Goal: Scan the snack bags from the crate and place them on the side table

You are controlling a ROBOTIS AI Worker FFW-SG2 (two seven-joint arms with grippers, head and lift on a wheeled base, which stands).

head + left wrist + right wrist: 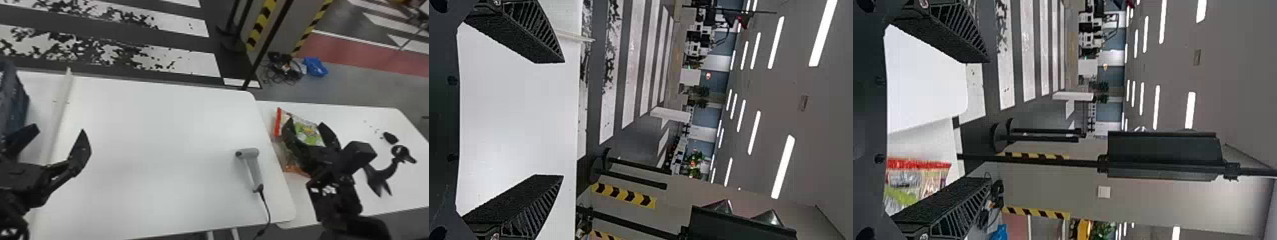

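1. So the snack bag (309, 135) is lying on the side table (351, 121), right by the main table's edge. Red strip along one end, green print in the middle. There's some orange lower down too, but I can't tell if that's the same bag or another one.
2. Right gripper (306, 122) is over the bag in the head view, jaws spread apart. Can't tell if it's touching the plastic. The right wrist view has the fingers wide apart as well, with part of the bag hidden behind one of them.
3. Farther out on that same table there's a small black thing (391, 138) and a bigger dark curvy shape (380, 178), no clue what either is.
4. Scanner (252, 166) is lying on the main table (159, 127), near the side table end, with its cable (267, 210) running over the near edge.
5. Left gripper (59, 128) is way over at the other end of the main table, near the crate, jaws wide open in both the head and left wrist views.
6. Crate (14, 99) is blue-grey and cut off by the head view's left edge, so I can't tell what's inside.
7. Past the tables, on the floor: a cable heap (285, 68) just beside a blue thing (315, 67), near a pillar with yellow-black stripes.
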